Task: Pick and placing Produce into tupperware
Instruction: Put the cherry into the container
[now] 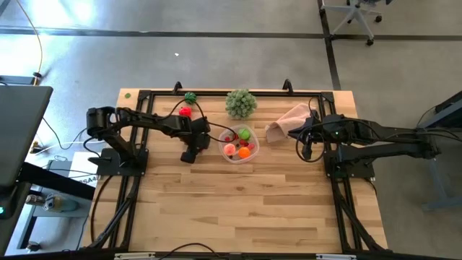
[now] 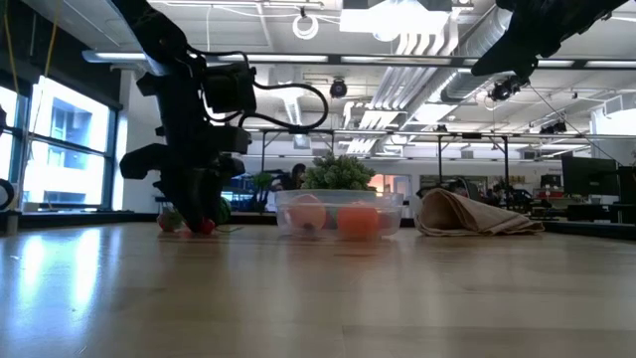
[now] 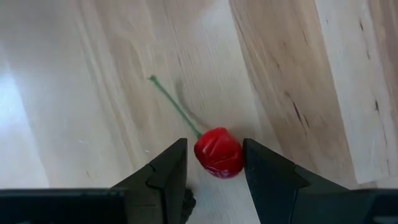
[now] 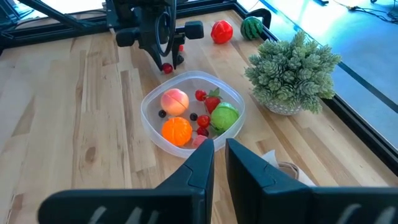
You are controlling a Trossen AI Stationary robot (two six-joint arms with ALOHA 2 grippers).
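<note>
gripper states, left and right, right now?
Left gripper: part open around a red cherry, beside the tupperware.
Right gripper: shut, empty, raised above the pink cloth.

Small dark berries (image 4: pixel 193 117) in tupperware (image 4: pixel 149 118): proving too tiny to name.
Pink cloth (image 4: pixel 280 167): hiding behind right gripper (image 4: pixel 220 155), frame edge cutting it.

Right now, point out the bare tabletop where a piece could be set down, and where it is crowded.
Bare wood: the whole near half of the table, below both arms. Crowded: the far strip, where the left gripper is around a cherry beside the tupperware, with the leafy ball, pink cloth and two loose pieces behind.
</note>
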